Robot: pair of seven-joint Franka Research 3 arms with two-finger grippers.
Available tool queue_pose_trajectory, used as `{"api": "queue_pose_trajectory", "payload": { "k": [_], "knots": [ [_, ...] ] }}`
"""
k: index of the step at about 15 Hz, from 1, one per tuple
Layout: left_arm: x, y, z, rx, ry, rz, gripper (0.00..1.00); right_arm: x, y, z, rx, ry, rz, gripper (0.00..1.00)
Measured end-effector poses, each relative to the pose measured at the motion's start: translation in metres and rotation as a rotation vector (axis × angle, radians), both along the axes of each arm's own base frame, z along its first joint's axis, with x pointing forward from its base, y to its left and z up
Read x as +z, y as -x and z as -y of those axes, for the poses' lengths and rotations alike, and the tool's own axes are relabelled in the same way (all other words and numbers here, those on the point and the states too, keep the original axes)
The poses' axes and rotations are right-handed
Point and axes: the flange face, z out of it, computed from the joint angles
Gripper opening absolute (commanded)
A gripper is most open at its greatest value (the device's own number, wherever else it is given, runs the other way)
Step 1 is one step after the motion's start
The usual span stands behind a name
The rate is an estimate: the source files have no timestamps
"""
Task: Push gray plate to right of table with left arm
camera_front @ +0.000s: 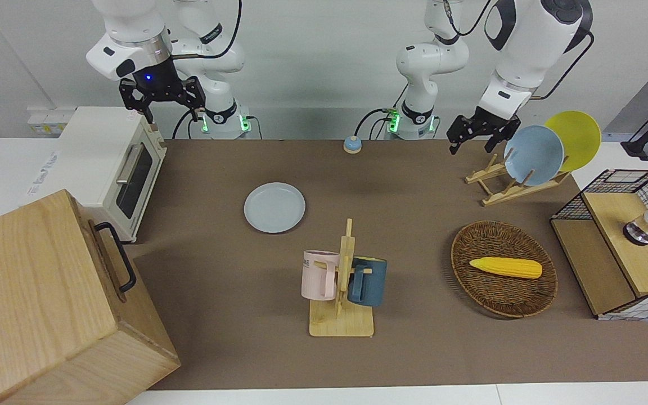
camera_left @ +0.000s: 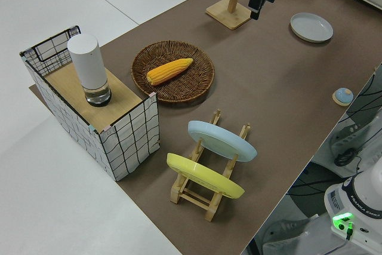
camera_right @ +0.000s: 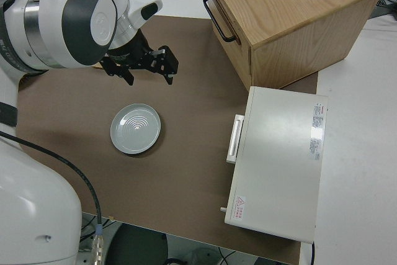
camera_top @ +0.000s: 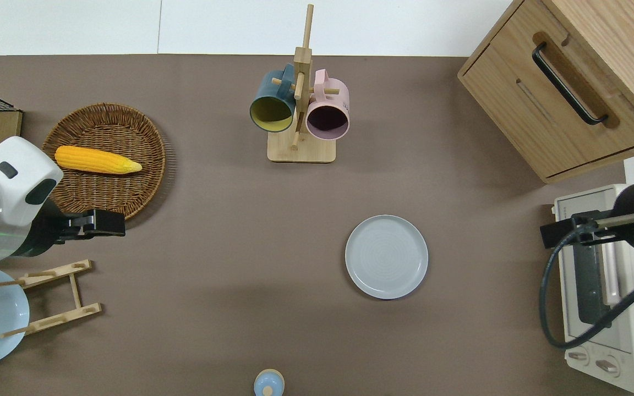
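The gray plate [camera_front: 274,207] lies flat on the brown table [camera_front: 228,337], nearer to the right arm's end; it also shows in the overhead view [camera_top: 386,257] and in the right side view [camera_right: 136,128]. My left gripper [camera_front: 473,143] is open, empty and raised. In the overhead view it [camera_top: 113,224] is over the table between the wicker basket and the plate rack, well away from the plate. My right arm is parked, its gripper [camera_front: 162,109] open.
A mug stand [camera_front: 342,281] holds a pink and a blue mug. A wicker basket [camera_front: 504,304] holds corn. A rack [camera_front: 498,188] carries a sky-blue and a yellow plate. A toaster oven [camera_front: 116,163] and a wooden cabinet [camera_front: 48,298] stand at the right arm's end.
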Motion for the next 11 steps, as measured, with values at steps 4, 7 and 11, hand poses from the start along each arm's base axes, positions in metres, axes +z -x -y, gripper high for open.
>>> {"api": "queue_pose_trajectory", "payload": {
  "k": [4, 7, 11],
  "knots": [
    [0.024, 0.010, 0.002, -0.004, -0.005, 0.014, 0.99, 0.000, 0.000, 0.000, 0.000, 0.000, 0.000, 0.996],
    [0.032, 0.011, 0.003, -0.005, -0.005, 0.027, 0.99, 0.000, 0.000, 0.000, 0.000, 0.000, 0.000, 0.996],
    [0.033, 0.011, 0.002, -0.005, -0.004, 0.028, 0.99, 0.000, 0.000, 0.000, 0.000, 0.000, 0.000, 0.996]
  ]
}}
